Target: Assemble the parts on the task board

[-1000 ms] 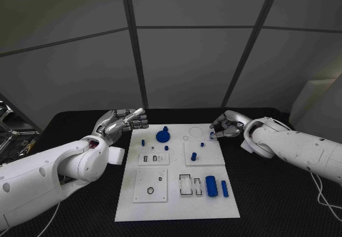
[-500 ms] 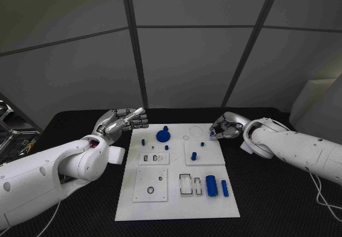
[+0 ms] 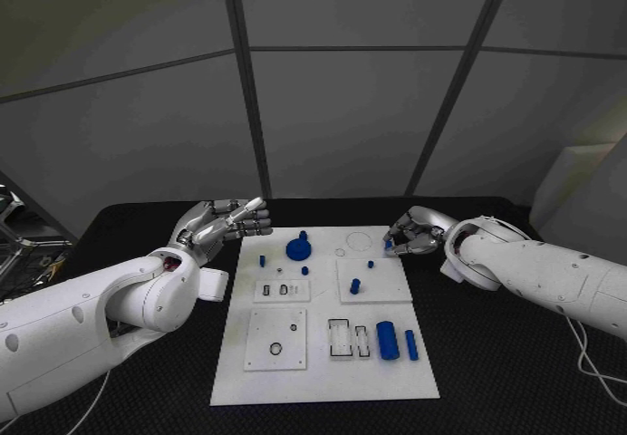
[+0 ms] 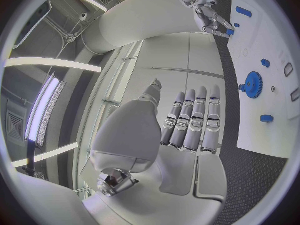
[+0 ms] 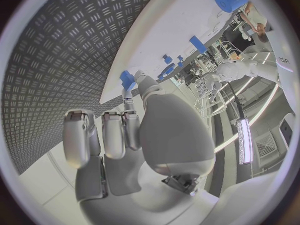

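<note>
- Your left hand (image 3: 225, 223) hovers over the black table (image 3: 144, 236) just off the task board's (image 3: 327, 381) far left corner. Its fingers lie side by side with the thumb out, grasping nothing.
- The task board lies in the middle of the table. Near its far edge sits a blue gear (image 3: 299, 246), close to your left hand but apart from it. The left wrist view shows the same gear (image 4: 253, 81) beyond the fingertips.
- Two small blue pegs (image 3: 263, 261) stand just nearer than the gear. A blue pin (image 3: 354, 286) stands on a raised square plate toward the board's right edge.
- Toward the near right corner, rectangular recesses (image 3: 340, 338) lie beside a thick blue cylinder (image 3: 387, 341) and a thinner blue rod (image 3: 411, 345), both flat on the board.
- A raised plate with an oval slot (image 3: 275, 349) sits by the near left edge.
- Your right hand (image 3: 414, 230) is at the board's far right corner, fingers curled, pinching a small blue part (image 5: 127, 79) at its fingertips, just above the board's edge.
- You will find no readable writing on the board.
</note>
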Robot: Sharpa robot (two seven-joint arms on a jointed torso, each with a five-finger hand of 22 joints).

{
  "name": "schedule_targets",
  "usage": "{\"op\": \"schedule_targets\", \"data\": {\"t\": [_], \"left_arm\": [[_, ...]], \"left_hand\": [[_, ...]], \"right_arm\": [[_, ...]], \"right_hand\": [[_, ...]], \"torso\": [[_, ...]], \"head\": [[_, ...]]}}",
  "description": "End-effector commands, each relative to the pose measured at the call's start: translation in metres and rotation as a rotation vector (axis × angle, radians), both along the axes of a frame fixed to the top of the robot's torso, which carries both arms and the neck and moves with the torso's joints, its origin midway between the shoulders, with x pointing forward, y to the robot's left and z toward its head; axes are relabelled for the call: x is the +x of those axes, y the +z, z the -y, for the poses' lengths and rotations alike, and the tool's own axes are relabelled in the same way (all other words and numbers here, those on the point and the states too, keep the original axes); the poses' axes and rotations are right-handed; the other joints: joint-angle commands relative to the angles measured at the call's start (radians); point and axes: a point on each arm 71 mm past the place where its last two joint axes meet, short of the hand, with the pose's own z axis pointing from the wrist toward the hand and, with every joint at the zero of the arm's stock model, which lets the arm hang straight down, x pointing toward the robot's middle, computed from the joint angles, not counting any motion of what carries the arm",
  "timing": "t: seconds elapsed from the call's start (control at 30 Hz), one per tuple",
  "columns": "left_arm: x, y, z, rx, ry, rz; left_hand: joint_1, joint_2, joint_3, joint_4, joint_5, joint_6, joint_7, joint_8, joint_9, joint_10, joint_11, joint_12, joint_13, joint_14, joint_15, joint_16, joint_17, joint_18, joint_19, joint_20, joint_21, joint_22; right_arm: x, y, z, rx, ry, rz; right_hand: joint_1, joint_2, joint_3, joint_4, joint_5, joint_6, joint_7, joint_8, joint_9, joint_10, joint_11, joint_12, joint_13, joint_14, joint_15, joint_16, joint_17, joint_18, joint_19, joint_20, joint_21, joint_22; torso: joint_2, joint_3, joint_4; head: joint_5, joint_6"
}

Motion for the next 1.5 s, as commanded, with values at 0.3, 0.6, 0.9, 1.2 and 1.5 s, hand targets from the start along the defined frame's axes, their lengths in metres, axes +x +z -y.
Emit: {"op": "schedule_targets", "data": {"t": [0.3,0.6,0.9,1.2,1.5], "left_arm": [[0.0,0.001,0.001,-0.001,-0.009,0.006],[0.0,0.001,0.001,0.0,-0.009,0.004],[0.0,0.001,0.001,0.0,-0.009,0.004],[0.0,0.001,0.0,0.001,-0.008,0.004],[0.0,0.001,-0.002,0.003,-0.004,0.003]], "left_hand": [[0.006,0.006,0.002,-0.006,-0.001,0.003,0.001,-0.004,-0.001,0.004,0.0,-0.007,0.001,0.007,0.002,-0.005,0.001,0.011,0.0,0.0,-0.005,-0.002],[0.006,0.006,0.002,-0.006,-0.001,0.003,0.001,-0.004,-0.001,0.004,0.0,-0.007,0.001,0.007,0.002,-0.005,0.001,0.011,0.0,0.0,-0.005,-0.002],[0.006,0.006,0.002,-0.007,-0.001,0.004,0.001,-0.004,-0.001,0.004,0.0,-0.007,0.001,0.007,0.003,-0.006,0.001,0.011,0.0,0.0,-0.005,-0.002],[0.006,0.006,0.002,-0.007,-0.001,0.004,0.001,-0.004,-0.001,0.004,0.0,-0.007,0.001,0.007,0.003,-0.006,0.001,0.011,0.0,0.0,-0.005,-0.002],[0.005,0.007,0.002,-0.008,-0.001,0.004,0.002,-0.005,-0.001,0.004,0.0,-0.008,0.001,0.007,0.003,-0.007,0.001,0.011,0.0,0.0,-0.005,-0.002]], "right_arm": [[0.002,0.0,0.0,-0.026,-0.002,0.003],[0.002,0.0,0.0,-0.033,-0.004,0.005],[0.003,0.0,-0.001,-0.032,-0.005,0.016],[0.001,0.007,-0.005,0.006,-0.005,0.084],[-0.01,0.018,-0.017,0.056,-0.018,0.136]], "right_hand": [[0.002,0.015,0.001,-0.01,0.007,0.009,0.0,0.005,0.001,0.046,0.002,0.005,0.153,0.059,-0.001,0.004,0.043,-0.002,0.037,0.001,0.003,0.134],[0.005,0.023,0.007,-0.016,0.008,0.015,-0.001,0.004,0.0,0.047,0.001,0.006,0.155,0.06,-0.002,0.006,0.046,-0.003,0.038,0.0,0.005,0.137],[0.003,0.056,0.026,-0.03,0.008,0.064,-0.013,0.017,0.007,0.052,-0.009,0.013,0.162,0.062,-0.009,0.009,0.053,-0.005,0.044,-0.005,0.009,0.147],[-0.002,0.083,0.039,-0.047,0.009,0.122,-0.035,0.032,0.019,0.057,-0.028,0.021,0.171,0.064,-0.025,0.013,0.064,-0.01,0.055,-0.019,0.019,0.168],[-0.016,0.086,0.037,-0.046,0.012,0.129,-0.039,0.029,0.021,0.058,-0.031,0.023,0.173,0.065,-0.028,0.015,0.067,-0.012,0.06,-0.024,0.023,0.177]], "torso": [[0.0,0.0,0.0002],[0.0,0.0008,-0.0002],[0.0,0.0003,0.0002],[0.0,0.0002,-0.0012],[-0.003,-0.0017,0.0004]], "head": [[-0.001,-0.001],[0.0,-0.003],[-0.001,-0.006],[-0.001,-0.008],[0.0,-0.008]]}}
